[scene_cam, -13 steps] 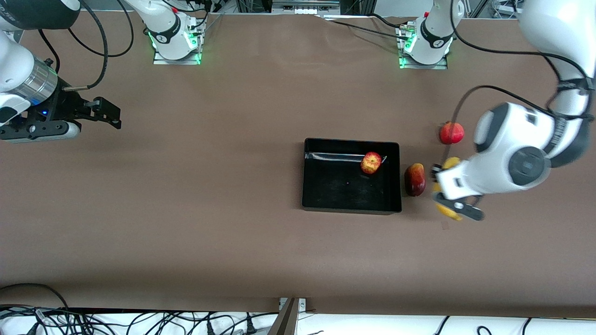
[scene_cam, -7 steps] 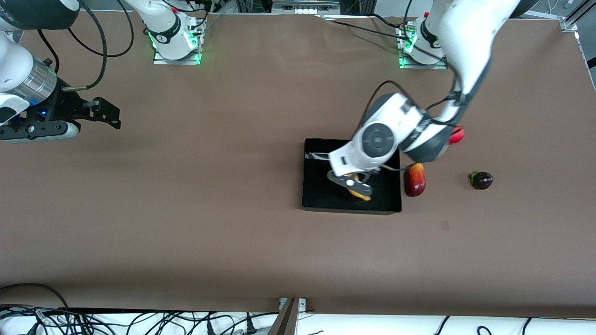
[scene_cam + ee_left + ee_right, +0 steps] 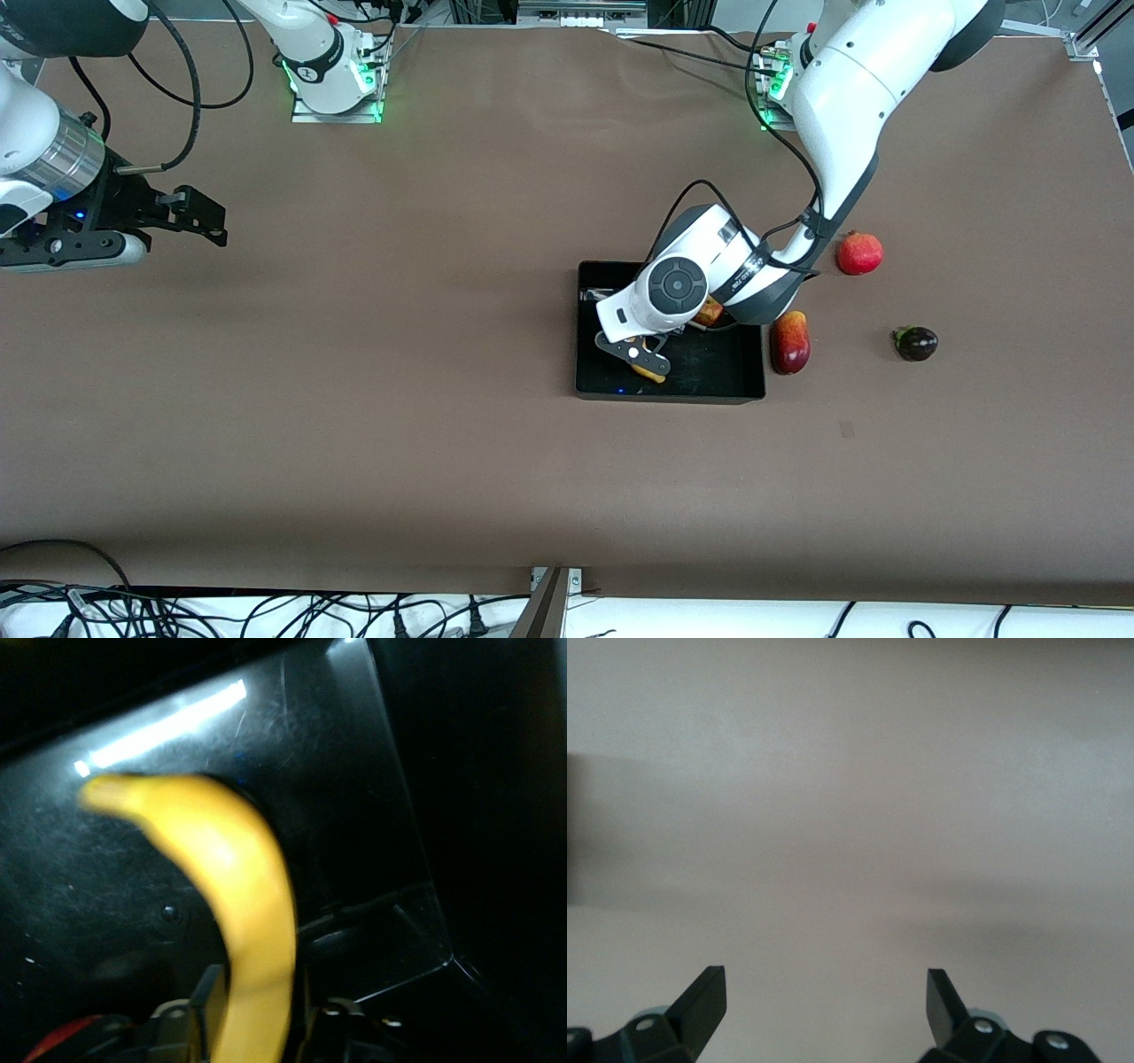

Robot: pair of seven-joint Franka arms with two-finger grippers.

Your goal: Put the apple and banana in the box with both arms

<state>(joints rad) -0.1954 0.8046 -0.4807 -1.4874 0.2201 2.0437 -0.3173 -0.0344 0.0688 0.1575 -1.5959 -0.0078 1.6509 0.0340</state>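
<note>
The black box (image 3: 753,390) lies mid-table. The apple (image 3: 710,312) lies in it, mostly hidden under the left arm. My left gripper (image 3: 640,356) is inside the box, low over its floor at the right arm's end. It is shut on the yellow banana (image 3: 654,376), of which only one end shows in the front view. In the left wrist view the banana (image 3: 239,886) runs between the fingers of my left gripper (image 3: 257,1014), over the glossy box floor (image 3: 354,771). My right gripper (image 3: 199,217) waits open and empty over the table at the right arm's end; it also shows in the right wrist view (image 3: 824,992).
An oblong dark red and orange fruit (image 3: 789,342) lies just outside the box wall toward the left arm's end. A red round fruit with a crown (image 3: 859,253) and a small dark purple fruit (image 3: 915,343) lie farther toward that end.
My left gripper has carried the banana from the table beside the oblong fruit into the box, then toward the box's right-arm end. The dark purple fruit is now uncovered. The right arm has not moved.
</note>
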